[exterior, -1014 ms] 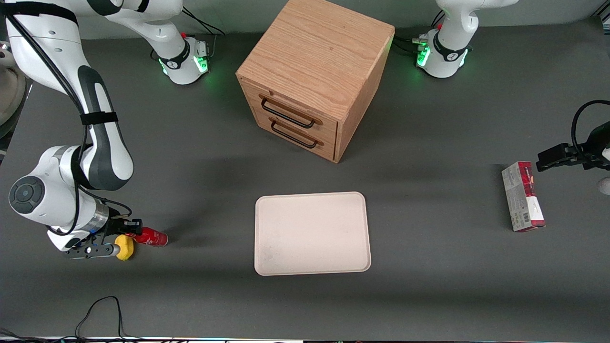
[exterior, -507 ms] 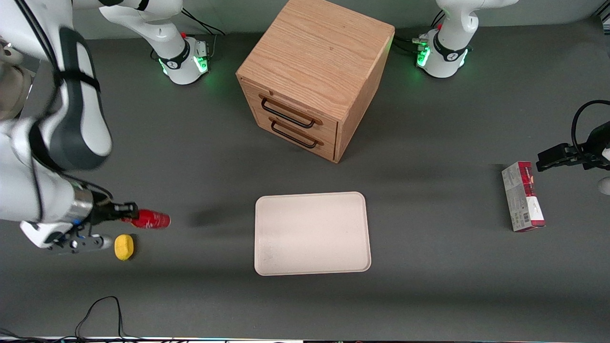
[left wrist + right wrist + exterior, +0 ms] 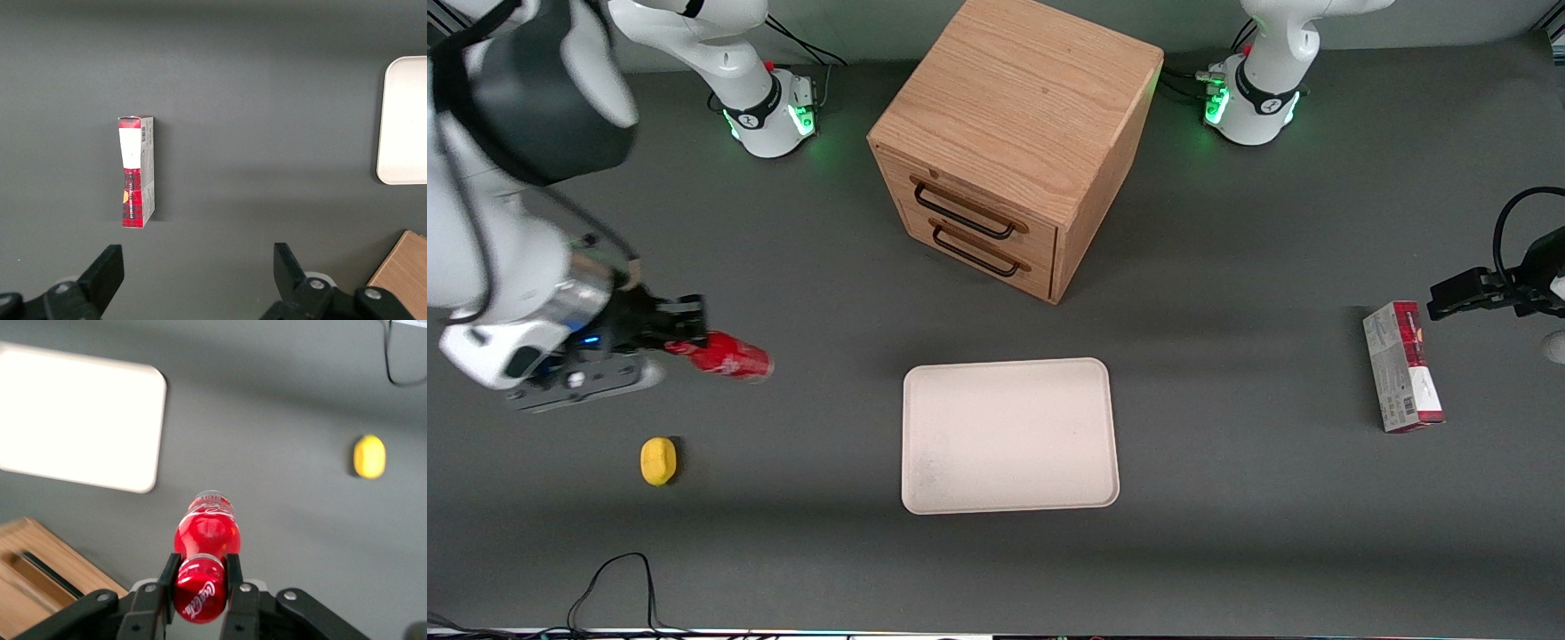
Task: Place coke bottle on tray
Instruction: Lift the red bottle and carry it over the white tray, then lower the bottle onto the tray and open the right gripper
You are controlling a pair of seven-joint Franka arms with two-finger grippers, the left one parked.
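My right gripper (image 3: 685, 338) is shut on the small red coke bottle (image 3: 729, 357) and holds it lying sideways, well above the table, toward the working arm's end. In the right wrist view the two fingers (image 3: 167, 568) clamp the bottle's capped end, and the bottle (image 3: 207, 532) sticks out past them over bare table. The cream-white tray (image 3: 1009, 436) lies flat in the middle of the table, nearer the front camera than the wooden cabinet. It also shows in the right wrist view (image 3: 77, 417) and partly in the left wrist view (image 3: 403, 120).
A yellow lemon (image 3: 658, 461) lies on the table below the gripper, nearer the front camera. The wooden drawer cabinet (image 3: 1014, 142) stands farther back at mid-table. A red-and-grey carton (image 3: 1402, 366) lies toward the parked arm's end.
My gripper has lifted the coke bottle off the table from beside the lemon and carried it up and slightly toward the tray. The lemon stays where it was.
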